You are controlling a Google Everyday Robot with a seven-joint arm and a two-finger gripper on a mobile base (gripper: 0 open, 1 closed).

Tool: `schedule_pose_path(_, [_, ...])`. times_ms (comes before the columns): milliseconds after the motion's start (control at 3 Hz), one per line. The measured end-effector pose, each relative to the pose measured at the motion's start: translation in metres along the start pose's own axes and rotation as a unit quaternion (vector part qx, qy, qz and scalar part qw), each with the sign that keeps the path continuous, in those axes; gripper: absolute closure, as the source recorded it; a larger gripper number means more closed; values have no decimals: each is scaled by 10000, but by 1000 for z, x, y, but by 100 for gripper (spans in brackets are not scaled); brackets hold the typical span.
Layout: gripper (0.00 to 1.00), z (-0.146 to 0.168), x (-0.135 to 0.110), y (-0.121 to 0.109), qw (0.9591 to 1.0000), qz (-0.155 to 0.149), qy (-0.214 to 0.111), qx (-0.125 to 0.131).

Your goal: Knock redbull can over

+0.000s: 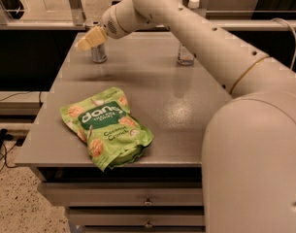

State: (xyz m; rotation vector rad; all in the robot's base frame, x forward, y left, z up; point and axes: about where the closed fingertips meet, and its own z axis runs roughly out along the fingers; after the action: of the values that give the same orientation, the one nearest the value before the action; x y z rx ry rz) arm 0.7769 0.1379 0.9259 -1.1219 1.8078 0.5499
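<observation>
grey bench (pixel 186 106) | redbull can (pixel 99 55) upright, far-left corner | tool (pixel 89 39) at its top, opening cannot tell | bag (pixel 108 127) near front edge

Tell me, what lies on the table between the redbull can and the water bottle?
Nothing: the camera view shows only bare table between the redbull can and the water bottle. The gripper is at the can's top.
</observation>
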Motion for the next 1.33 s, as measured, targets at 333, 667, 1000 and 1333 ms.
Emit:
schedule_pose_path(333, [15,27,-5,-17,9988,360,-327,-1])
schedule_pose_path(667, [46,44,-5,-29,9940,840,-697,-39])
schedule_pose_path(1000, [70,29,-2,-27,9897,1102,-911,-112])
schedule_pose_path(1333, [93,-22,-3,-15,9892,1020,-1040,-146])
